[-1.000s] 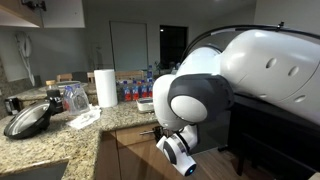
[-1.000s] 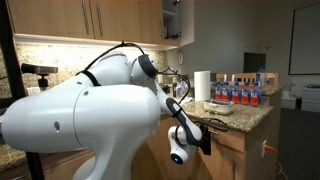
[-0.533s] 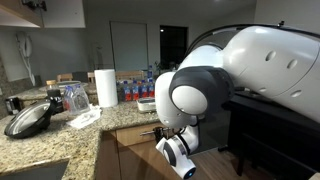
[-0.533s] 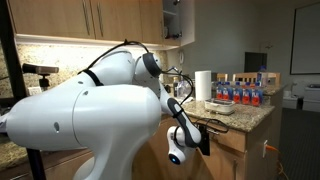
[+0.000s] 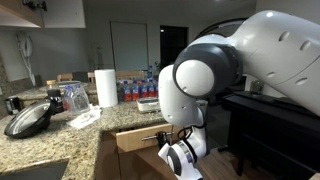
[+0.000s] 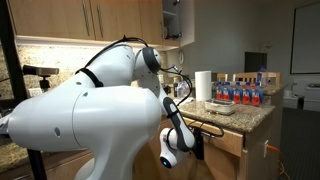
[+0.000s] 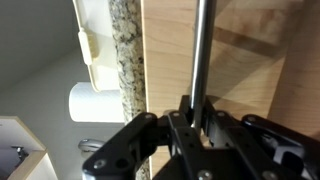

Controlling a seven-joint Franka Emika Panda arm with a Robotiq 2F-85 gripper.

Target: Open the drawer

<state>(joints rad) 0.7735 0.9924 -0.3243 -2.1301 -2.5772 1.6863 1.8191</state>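
Beneath the granite counter (image 5: 70, 135), the hand (image 7: 195, 115) clamps the drawer (image 7: 260, 60) by its handle (image 7: 200, 50).

Drawer (image 5: 138, 138): wide, shallow, with a plain light-brown wood front. It sits right under the speckled counter (image 5: 108, 113) edge. It is partly out; in both exterior views the front (image 6: 230, 140) stands proud of the cabinet face. Handle (image 7: 200, 50): slim silver bar, parallel to the front, standing off it. Inside is hidden.
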